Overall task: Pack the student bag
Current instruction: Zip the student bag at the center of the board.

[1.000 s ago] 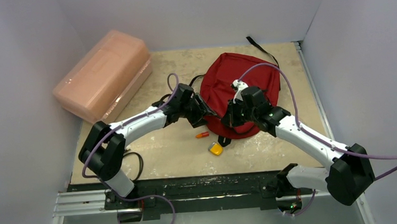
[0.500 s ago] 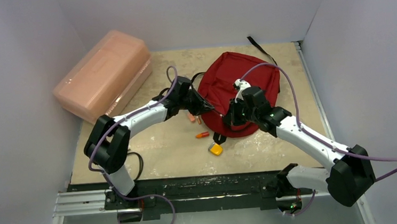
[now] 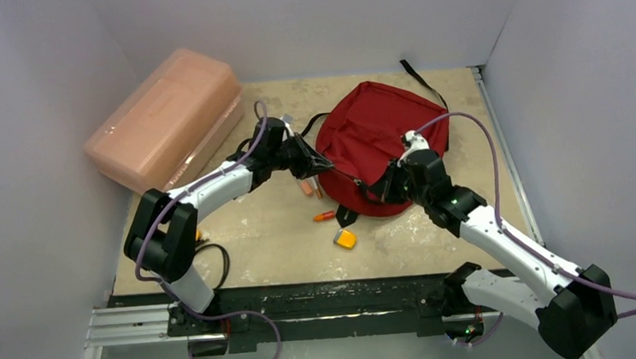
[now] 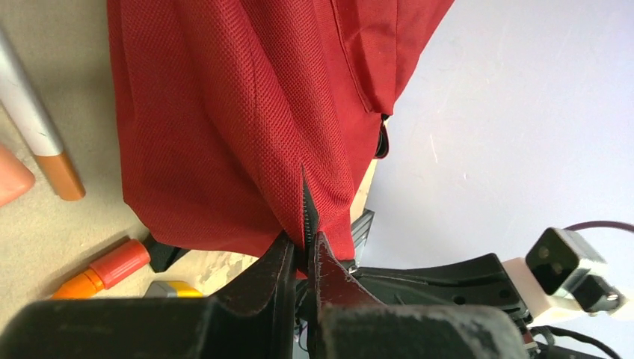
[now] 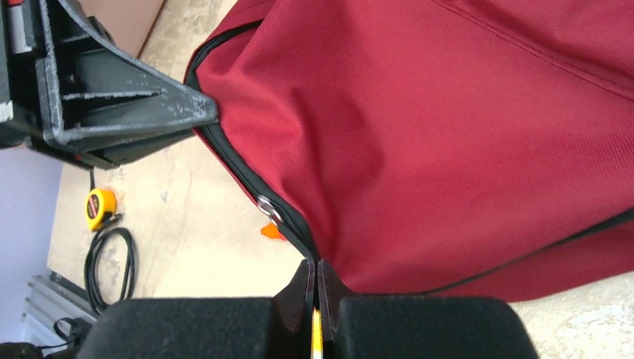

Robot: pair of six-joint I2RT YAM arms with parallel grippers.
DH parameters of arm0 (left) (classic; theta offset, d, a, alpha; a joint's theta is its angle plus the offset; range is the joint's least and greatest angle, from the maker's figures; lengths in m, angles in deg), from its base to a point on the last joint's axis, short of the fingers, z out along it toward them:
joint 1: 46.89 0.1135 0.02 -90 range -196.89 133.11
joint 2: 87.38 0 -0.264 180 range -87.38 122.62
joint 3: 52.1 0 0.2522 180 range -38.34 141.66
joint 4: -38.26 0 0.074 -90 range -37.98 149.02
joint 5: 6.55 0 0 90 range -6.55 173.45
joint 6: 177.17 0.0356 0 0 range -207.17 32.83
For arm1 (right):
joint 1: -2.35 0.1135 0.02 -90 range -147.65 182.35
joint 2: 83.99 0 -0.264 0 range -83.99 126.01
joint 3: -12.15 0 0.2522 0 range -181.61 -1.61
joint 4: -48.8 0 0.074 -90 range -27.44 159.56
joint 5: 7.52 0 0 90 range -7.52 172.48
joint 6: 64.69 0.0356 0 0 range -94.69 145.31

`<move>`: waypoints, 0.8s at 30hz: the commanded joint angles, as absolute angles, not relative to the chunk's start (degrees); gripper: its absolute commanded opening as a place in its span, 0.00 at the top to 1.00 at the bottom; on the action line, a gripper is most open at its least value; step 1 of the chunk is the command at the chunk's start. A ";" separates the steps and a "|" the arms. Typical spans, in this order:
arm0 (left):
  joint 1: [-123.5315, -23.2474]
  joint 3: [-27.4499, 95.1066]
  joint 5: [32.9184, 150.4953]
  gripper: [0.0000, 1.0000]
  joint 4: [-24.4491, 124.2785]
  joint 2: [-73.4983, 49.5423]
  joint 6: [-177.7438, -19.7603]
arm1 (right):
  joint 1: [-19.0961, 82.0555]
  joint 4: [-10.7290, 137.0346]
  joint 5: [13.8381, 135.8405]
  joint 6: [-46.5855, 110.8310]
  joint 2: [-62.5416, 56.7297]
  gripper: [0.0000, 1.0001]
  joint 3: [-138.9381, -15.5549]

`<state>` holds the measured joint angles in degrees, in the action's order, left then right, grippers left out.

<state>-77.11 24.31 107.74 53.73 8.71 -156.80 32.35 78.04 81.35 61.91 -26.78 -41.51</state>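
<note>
The dark red student bag [image 3: 384, 131] lies at the back middle of the table, drawn taut between both grippers. My left gripper [image 3: 320, 167] is shut on its left edge; in the left wrist view the jaws [image 4: 305, 250] pinch the fabric on both sides of a black zipper seam [image 4: 306, 206]. At the bag's near edge, my right gripper [image 3: 382, 194] is shut too. The right wrist view shows this gripper [image 5: 315, 274] nipping the black zipper band [image 5: 247, 176] just below a silver slider [image 5: 268, 206].
A pink translucent box [image 3: 164, 114] stands at the back left. An orange marker [image 3: 324, 217] and a yellow item [image 3: 347, 239] lie in front of the bag, and a pen with a pink piece [image 3: 307, 188] at its left. A black cable [image 3: 218, 264] and small yellow tape measure [image 5: 99, 206] lie near left.
My left gripper has shut on the bag's edge and drawn back to the left. The right arm swung right and nearer, and the bag's near edge lifted and stretched between them.
</note>
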 commanded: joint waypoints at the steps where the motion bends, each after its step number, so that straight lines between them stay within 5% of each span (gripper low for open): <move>1: -69.14 26.33 101.19 1.00 49.30 8.23 -152.81 | 30.34 85.92 77.52 59.00 -32.25 1.00 -37.72; 5: -69.39 27.73 102.49 1.00 48.11 9.74 -153.61 | 34.30 79.64 58.58 59.84 -30.53 1.00 -38.25; 12: -70.42 24.94 106.14 1.00 45.80 9.16 -154.24 | 35.31 80.96 66.35 54.34 -25.51 1.00 -43.55; 14: -70.61 22.75 107.34 0.92 45.81 8.45 -153.88 | 35.33 80.29 67.37 53.88 -22.82 1.00 -46.27; 17: -71.13 21.06 108.56 0.73 47.69 7.52 -151.74 | 35.34 74.65 65.22 55.92 -19.48 0.68 -48.53; 24: -74.53 18.28 106.57 0.63 51.69 3.81 -146.27 | 37.69 65.95 66.58 62.88 -12.68 0.40 -49.85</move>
